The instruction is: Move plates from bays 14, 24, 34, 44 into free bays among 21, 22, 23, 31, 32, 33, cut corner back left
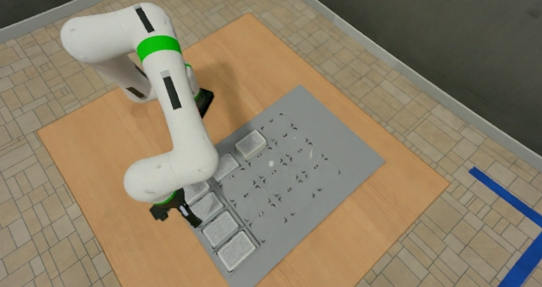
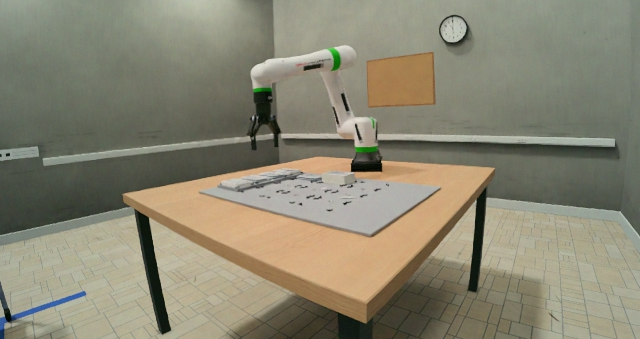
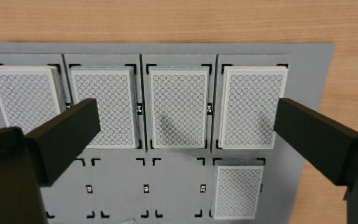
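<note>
Sealed 96-well plates fill the raised column 4 of the grey deck mat (image 1: 339, 135): four flat white rectangles in a row, each top a pale film printed with a fine grid of small circles. In the wrist view they lie side by side inside black L-shaped corner pieces, the plate in bay 14 (image 3: 252, 106) at the right, then the plate in bay 24 (image 3: 178, 107), the plate in bay 34 (image 3: 105, 102) and the plate in bay 44 (image 3: 24, 96) at the left. One more sealed plate (image 3: 238, 191) sits in bay 13, just below bay 14 in that view. The taller deep-well block (image 1: 251, 143) stands in bay 12, a thick white slab with rounded edges. The middle bays show only their dark corner pieces.

The gripper (image 3: 185, 127) hangs high above column 4, its matte black, blocky fingers spread wide apart with nothing between them. The glossy white arm (image 1: 178, 105) with green bands reaches over from its black base (image 2: 366, 166). The mat lies on a light wooden table (image 2: 310, 259) with dark legs.
</note>
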Available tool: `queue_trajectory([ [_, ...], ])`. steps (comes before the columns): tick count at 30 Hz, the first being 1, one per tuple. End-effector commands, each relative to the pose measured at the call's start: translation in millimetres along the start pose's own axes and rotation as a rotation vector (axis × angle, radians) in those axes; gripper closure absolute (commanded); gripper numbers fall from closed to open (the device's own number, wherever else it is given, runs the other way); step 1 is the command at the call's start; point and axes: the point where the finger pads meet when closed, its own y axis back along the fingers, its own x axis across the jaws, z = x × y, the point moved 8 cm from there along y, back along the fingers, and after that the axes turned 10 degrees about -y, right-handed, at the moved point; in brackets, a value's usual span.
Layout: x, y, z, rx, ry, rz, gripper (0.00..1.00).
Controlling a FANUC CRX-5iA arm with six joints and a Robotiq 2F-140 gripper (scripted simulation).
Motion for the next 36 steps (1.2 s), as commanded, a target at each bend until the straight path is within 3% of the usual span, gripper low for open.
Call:
queue_trajectory([
  [1, 0, 1, 0, 0.001, 0.0, -0.002, 0.0],
  [27, 0, 1, 0, 0.001, 0.0, -0.002, 0.0],
  [36, 6, -2, 35, 0.001, 0.0, -0.002, 0.0],
])
